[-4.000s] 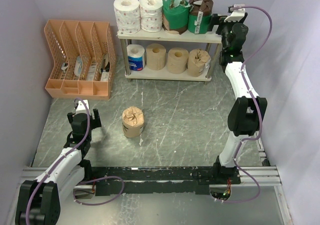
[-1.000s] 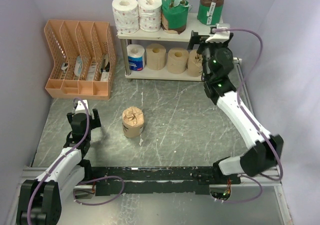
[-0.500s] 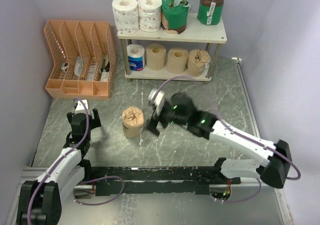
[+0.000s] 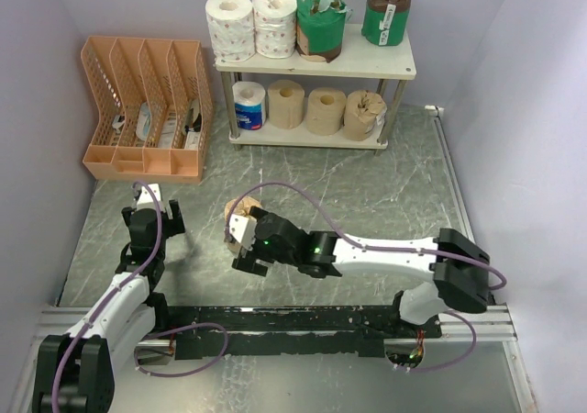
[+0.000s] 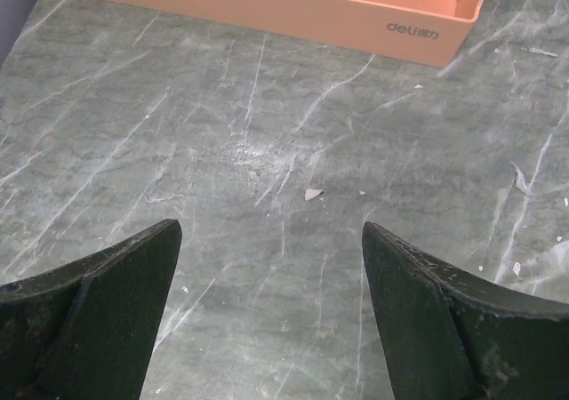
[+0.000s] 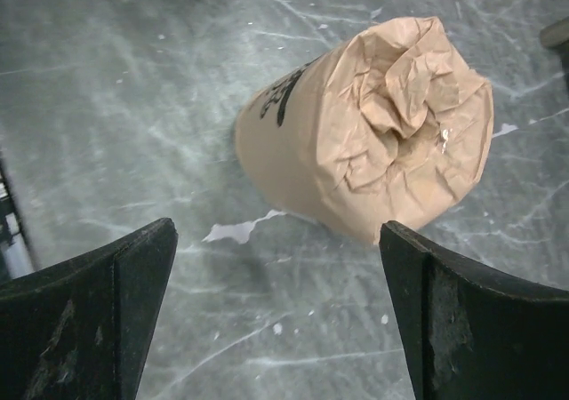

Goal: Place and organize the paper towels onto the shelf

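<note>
The shelf [image 4: 367, 62] stands at the back. Its top board holds two white patterned rolls [image 4: 230, 23], a green wrapped roll [image 4: 319, 20] and a green roll with a dark band [image 4: 387, 12]. Its lower board holds a blue-and-white roll [image 4: 249, 106], two tan rolls [image 4: 286, 103] and a brown-paper roll [image 4: 365, 113]. One brown-paper wrapped roll [image 4: 238, 218] stands alone on the floor, and it also shows in the right wrist view [image 6: 373, 142]. My right gripper [image 4: 248, 248] [image 6: 277, 231] is open, just short of that roll, not touching it. My left gripper [image 4: 151, 211] [image 5: 271, 231] is open and empty over bare floor.
An orange slotted file organizer [image 4: 147, 110] stands at the back left, and its base edge shows in the left wrist view [image 5: 267, 4]. My right arm stretches across the middle of the floor. Purple walls close in the left and right sides. A black rail [image 4: 303, 321] runs along the near edge.
My right arm has left the dark-banded green roll on the top board and swung down and left to the floor roll. My left arm has not moved.
</note>
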Robot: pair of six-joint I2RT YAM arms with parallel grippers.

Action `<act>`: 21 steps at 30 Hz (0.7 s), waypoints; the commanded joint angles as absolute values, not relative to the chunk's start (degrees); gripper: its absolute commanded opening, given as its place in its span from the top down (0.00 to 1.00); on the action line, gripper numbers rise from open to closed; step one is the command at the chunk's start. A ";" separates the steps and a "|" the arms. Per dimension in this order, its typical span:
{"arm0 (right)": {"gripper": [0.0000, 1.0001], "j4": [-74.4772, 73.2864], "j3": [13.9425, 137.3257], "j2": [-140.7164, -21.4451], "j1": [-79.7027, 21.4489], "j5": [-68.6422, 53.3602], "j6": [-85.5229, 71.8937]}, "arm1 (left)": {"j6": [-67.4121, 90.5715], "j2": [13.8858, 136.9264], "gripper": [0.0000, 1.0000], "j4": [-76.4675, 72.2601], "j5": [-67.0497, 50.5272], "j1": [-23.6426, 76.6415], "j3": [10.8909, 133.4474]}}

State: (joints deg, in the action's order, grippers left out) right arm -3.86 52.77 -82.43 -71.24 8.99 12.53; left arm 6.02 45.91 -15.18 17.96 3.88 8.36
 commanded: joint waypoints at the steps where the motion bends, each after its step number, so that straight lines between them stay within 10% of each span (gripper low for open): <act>1: 0.04 3.84 55.69 -87.79 -71.41 15.95 17.88 | 5.97 45.24 0.06 -17.03 16.96 3.34 7.65; 9: 0.24 7.34 57.12 -93.86 -70.55 15.41 19.83 | 5.98 45.26 0.06 -17.01 16.92 3.25 7.73; 15: 1.00 9.01 56.28 -95.44 -69.18 15.27 20.25 | 5.98 45.42 0.06 -17.05 16.87 3.32 7.73; 21: 1.00 3.55 56.59 -90.62 -68.94 16.62 20.22 | 6.03 45.69 0.06 -17.05 16.98 3.34 7.82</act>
State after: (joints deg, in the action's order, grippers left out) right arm 8.25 56.25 -94.21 -69.43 15.29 20.21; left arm 6.02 45.84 -15.16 17.74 3.81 8.05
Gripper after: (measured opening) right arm 0.028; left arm 0.942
